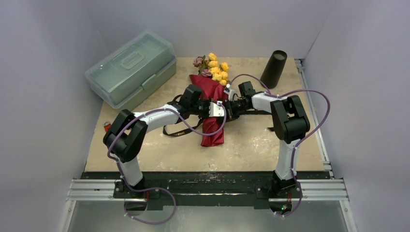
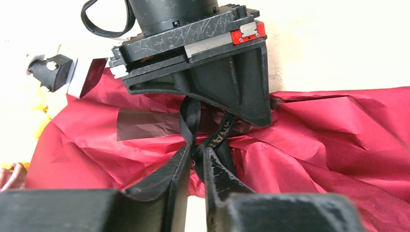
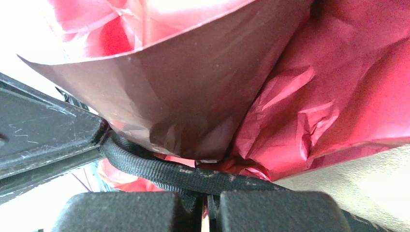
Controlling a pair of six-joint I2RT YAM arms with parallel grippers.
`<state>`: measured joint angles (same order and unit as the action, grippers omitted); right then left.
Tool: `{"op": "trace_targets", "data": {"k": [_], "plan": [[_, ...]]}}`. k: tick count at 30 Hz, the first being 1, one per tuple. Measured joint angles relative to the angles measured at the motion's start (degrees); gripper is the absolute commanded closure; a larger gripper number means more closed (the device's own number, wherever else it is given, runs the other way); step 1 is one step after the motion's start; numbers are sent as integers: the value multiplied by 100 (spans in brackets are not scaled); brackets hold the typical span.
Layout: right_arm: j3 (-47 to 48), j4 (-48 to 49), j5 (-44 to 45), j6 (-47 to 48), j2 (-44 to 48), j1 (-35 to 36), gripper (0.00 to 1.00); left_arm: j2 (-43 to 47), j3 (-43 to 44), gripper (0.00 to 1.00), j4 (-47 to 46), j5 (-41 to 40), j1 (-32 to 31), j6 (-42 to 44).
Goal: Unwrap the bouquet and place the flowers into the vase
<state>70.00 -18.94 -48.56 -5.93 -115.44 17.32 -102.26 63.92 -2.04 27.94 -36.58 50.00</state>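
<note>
Your bouquet (image 1: 212, 130) shows red paper with a dark maroon sheet, a black ribbon (image 3: 159, 174), and yellow and dusky-pink flowers (image 1: 216, 69) at twelve o'clock. The vase (image 1: 273, 68) at one o'clock is matte black; the box (image 1: 130, 67) at ten, translucent green-grey.

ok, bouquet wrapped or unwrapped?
Wrapped: red paper encloses the bouquet; only blooms poke out.

Left arm (image 1: 154, 117) & right arm (image 1: 289, 118): white link shells, chunky black joint housings, black bases. Purple cable (image 1: 328, 107) looped along ea. Right gripper (image 1: 227, 108) body black, scratched, w/ red tab (image 2: 247, 33), 2 small screws, silver plate. Jaws matte black, scuffed.
</note>
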Motion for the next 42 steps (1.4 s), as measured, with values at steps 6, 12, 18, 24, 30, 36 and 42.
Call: {"op": "trace_targets", "data": {"k": [6, 12, 18, 24, 30, 36, 42], "plan": [[0, -2, 2, 2, 0, 0, 100, 2, 0, 100, -63, -240, -7, -271], [-4, 0, 20, 2, 9, 4, 100, 192, -203, 100, -227, -459, 208, -887], [-101, 26, 138, 0, 109, 4, 100, 229, -245, 100, -398, -691, 780, -1775], [-125, 33, 168, 0, 140, 4, 100, 234, -321, 81, -413, -765, 1058, -2203], [-125, 11, 201, 0, 140, 11, 100, 446, -354, 63, -295, -474, 1025, -1891], [-125, 9, 212, 0, 140, 26, 100, 721, -341, 65, -122, -153, 861, -968], [-125, 9, 212, 0, 140, 26, 100, 723, -341, 65, 422, 61, 671, 101]]}}
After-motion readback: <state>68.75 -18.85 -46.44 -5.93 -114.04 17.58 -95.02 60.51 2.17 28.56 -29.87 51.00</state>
